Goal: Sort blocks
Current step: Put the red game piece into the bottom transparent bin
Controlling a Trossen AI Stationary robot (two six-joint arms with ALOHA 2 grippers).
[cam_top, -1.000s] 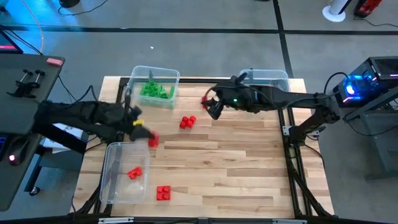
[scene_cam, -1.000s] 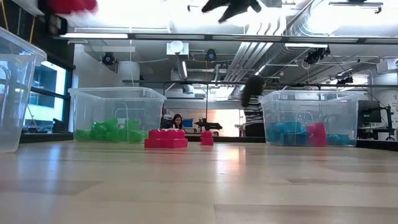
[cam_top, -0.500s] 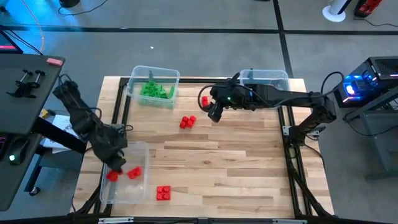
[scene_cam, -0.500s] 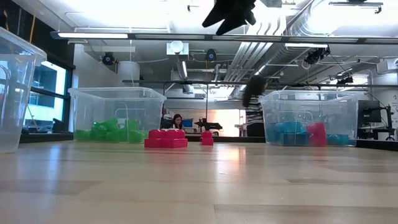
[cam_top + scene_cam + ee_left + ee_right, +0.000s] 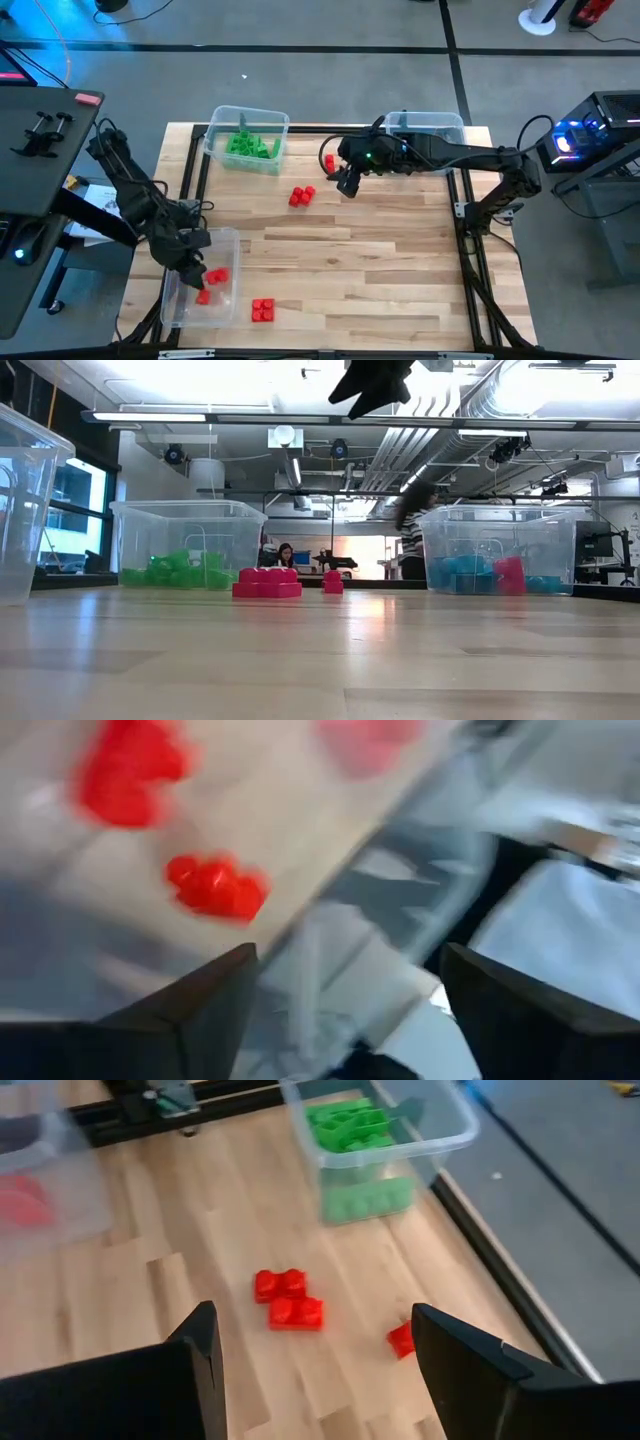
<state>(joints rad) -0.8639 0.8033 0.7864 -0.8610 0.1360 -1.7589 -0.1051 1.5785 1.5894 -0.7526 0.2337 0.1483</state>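
My left gripper (image 5: 192, 268) (image 5: 350, 1010) hangs open over the clear bin (image 5: 178, 300) at the table's near left corner. Two red blocks (image 5: 217, 276) (image 5: 203, 296) lie on the bin's floor, and in the left wrist view they (image 5: 215, 887) show just beyond the fingertips. My right gripper (image 5: 345, 182) (image 5: 310, 1360) stands open and empty in the air, right of a red cluster (image 5: 301, 196) (image 5: 290, 1300) lying flat on the wood. A small red block (image 5: 329, 160) (image 5: 402, 1338) lies farther back. Another red cluster (image 5: 263, 310) rests near the front edge.
A clear bin of green blocks (image 5: 248, 142) (image 5: 187, 545) stands at the far left. A clear bin with blue blocks and a red one (image 5: 497, 555) (image 5: 432, 124) stands at the far right. Bare wood stretches across the middle and right. People show in the room behind.
My left gripper has swung from the table's left middle toward the near left corner, tipping downward, carrying a red block over the clear bin. It has let go of the block, which now lies on the bin's floor beside the other red one.
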